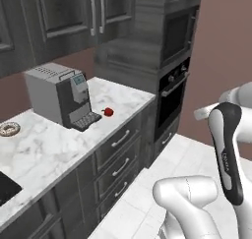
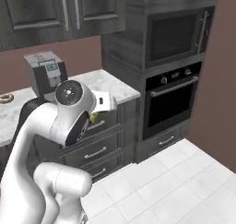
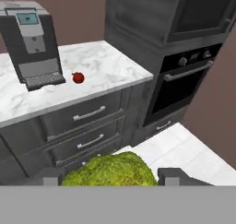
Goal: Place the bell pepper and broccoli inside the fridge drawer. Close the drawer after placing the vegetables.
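Pincer is closed on the broccoli, its two dark tips showing on either side of the green head at the bottom of the hand view, so one of the two vegetables is already in hand and off the bench. My reading is that the task is at an early stage: the broccoli is being carried, the bell pepper has not been picked up, and nothing has gone into the fridge drawer, which I cannot find in these pictures, so whether it stands open or shut cannot be told.

Broccoli looks like a rounded, bumpy yellow-green clump, wider than the gap it fills, with only its top and flanks visible. In the right base view a small sliver of that green peeks out beside the arm's white wrist.

Bell pepper is a small glossy red ball with a tiny dark stem, sitting alone on the white marble bench, just beside the tray of the grey coffee machine and apart from it. It lies towards the end of the bench nearest the tall oven column. Below it run grey drawers with curved bar handles.

Left to do: stow the broccoli, fetch the pepper, stow it, shut the drawer
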Tool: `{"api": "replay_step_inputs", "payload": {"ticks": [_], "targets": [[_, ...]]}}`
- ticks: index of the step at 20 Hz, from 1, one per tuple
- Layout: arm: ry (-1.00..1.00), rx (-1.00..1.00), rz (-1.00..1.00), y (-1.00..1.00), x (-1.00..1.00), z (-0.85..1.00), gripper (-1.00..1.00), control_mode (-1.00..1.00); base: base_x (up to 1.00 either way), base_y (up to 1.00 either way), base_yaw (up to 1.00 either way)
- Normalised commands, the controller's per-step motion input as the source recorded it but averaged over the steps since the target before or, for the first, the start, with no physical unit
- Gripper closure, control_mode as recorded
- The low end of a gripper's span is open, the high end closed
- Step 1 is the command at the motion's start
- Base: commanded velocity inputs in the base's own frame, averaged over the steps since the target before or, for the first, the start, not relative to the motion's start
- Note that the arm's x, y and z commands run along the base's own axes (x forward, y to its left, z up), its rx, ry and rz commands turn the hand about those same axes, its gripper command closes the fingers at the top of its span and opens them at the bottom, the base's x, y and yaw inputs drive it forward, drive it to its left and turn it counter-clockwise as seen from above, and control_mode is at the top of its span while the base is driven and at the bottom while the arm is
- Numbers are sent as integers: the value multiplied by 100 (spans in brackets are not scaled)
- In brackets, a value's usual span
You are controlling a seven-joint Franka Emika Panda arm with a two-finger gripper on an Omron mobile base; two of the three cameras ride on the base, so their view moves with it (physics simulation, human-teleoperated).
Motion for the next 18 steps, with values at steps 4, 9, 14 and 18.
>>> {"api": "replay_step_inputs", "payload": {"ticks": [4,9,14,18], "targets": [[0,0,0,0,0,0,100,100,-31,100,56],[0,0,0,0,0,0,100,100,-23,100,61],[0,0,0,0,0,0,100,100,-24,100,64],[0,0,0,0,0,0,100,100,-28,100,65]]}}
